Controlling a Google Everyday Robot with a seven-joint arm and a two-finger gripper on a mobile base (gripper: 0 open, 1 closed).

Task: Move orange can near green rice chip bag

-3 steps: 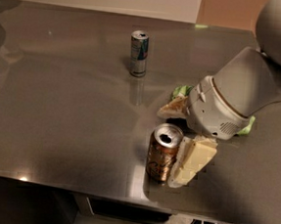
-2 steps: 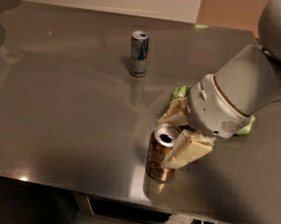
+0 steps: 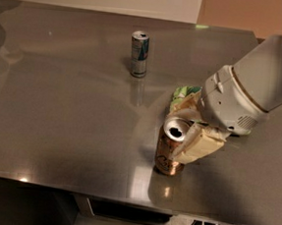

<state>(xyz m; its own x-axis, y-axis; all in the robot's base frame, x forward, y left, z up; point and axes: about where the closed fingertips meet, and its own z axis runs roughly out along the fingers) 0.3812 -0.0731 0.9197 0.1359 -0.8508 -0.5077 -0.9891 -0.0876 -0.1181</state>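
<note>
Gripper [image 3: 178, 132]: low over the front right part of the table [image 3: 57, 107], reaching in from the right and angled down to the left. Its two cream fingers [image 3: 202, 144] grasp the upper part of the orange can [image 3: 168, 154], one finger on the can's near right side and the other behind it.
Orange can: held in the gripper near the table's front edge, leaning a little with its open silver top tipped to the right. Whether its base touches the table cannot be told.
Green chip bag [image 3: 183, 92]: on the table just behind the orange can and the gripper. It is mostly hidden by the gripper, and only a crumpled light-green corner shows at the gripper's upper left.
Arm [image 3: 256, 90]: thick pale grey body coming in from the upper right corner and covering the right side of the table.
Slim silver-and-blue can [image 3: 139, 53]: upright toward the back middle of the table, well apart from the orange can and the bag.
Table: dull grey metal top with soft reflections beneath both cans.
</note>
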